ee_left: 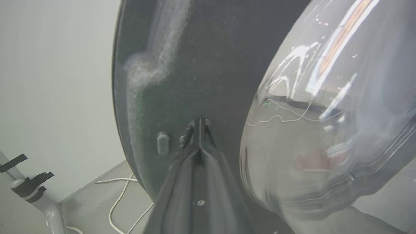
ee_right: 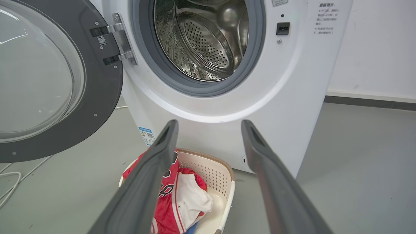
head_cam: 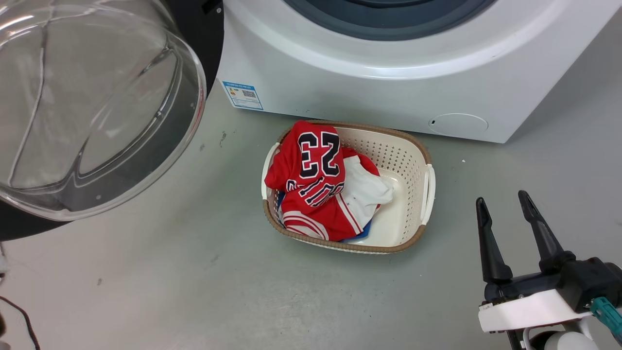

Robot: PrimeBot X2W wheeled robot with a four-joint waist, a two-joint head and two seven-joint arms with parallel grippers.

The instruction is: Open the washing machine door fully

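From the head view, the washing machine door [head_cam: 92,102] hangs swung out at upper left, clear of the washing machine [head_cam: 388,73]. A basket [head_cam: 423,160] holding a red jersey [head_cam: 311,180] sits on the floor just before it. The right end effector [head_cam: 501,197] is spread wide, holding nothing.

Left wrist view: the left end effector [ee_left: 200,122] has its fingers pressed together, tips at the door's dark inner face beside the glass dome.

Right wrist view: the door stands open on its hinges, the steel drum [ee_right: 204,39] exposed.

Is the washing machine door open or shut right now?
Open. The washing machine door hangs swung out on its hinge, leaving the steel drum fully exposed. Whether it's at its full swing, I cannot tell.
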